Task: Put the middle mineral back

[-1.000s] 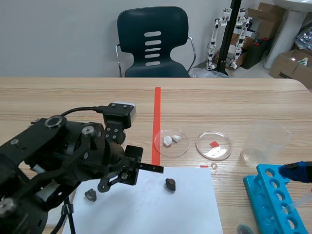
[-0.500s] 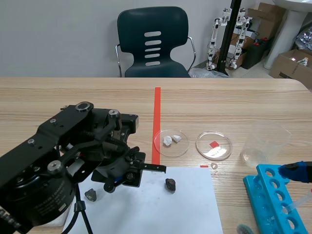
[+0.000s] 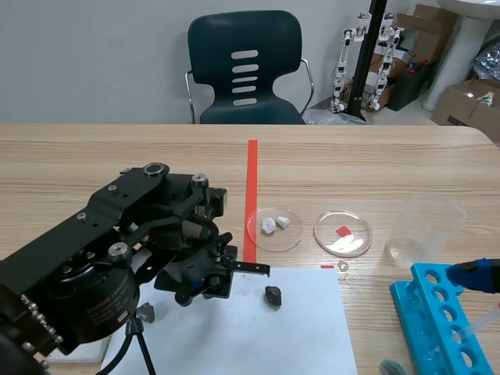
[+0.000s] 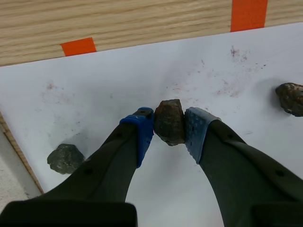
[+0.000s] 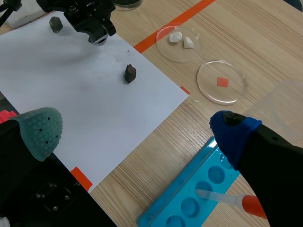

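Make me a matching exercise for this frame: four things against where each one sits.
Things:
1. middle rock
2. grey rock
3. white chips
4. pipette

Places:
A. in the blue rack
B. lying loose on the paper
C. gripped in the left jaws
D. in a dish

Pairs: 1-C, 2-B, 3-D, 4-A.

No text, brand, number or sign readable on anything in view, a pale label on the cardboard box (image 3: 467, 108) beyond the far right corner of the table (image 3: 351, 164), too small to read
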You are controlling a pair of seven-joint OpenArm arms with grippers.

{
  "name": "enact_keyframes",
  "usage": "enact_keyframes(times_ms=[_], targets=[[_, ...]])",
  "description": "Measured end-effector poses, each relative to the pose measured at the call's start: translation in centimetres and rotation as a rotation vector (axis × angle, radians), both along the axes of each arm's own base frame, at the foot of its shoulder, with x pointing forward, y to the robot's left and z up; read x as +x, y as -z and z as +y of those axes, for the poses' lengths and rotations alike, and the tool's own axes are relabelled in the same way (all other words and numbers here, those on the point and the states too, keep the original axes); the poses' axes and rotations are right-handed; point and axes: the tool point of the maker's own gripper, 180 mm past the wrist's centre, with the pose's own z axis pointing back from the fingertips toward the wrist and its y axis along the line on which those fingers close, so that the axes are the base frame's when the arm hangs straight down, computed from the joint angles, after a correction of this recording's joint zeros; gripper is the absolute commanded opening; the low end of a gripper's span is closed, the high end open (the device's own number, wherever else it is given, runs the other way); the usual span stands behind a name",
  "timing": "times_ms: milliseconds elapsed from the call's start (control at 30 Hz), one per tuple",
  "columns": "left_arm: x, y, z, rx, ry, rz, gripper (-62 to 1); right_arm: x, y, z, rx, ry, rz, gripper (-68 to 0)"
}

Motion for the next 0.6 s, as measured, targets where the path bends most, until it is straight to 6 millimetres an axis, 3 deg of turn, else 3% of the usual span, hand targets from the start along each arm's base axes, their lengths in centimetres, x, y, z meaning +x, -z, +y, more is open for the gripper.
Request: enact_keyframes(times_ms=[467,600], targets=[[-0.64,1.02,0.3,0.012,-0.004,0.034,-49.8,0.0,0.0,0.0,0.0,0.0,0.0,0.4],[-0.64,1.02,0.28,0.011,-0.004,0.034,-43.1,0.0,0.0,0.0,0.0,0.0,0.0,0.4]])
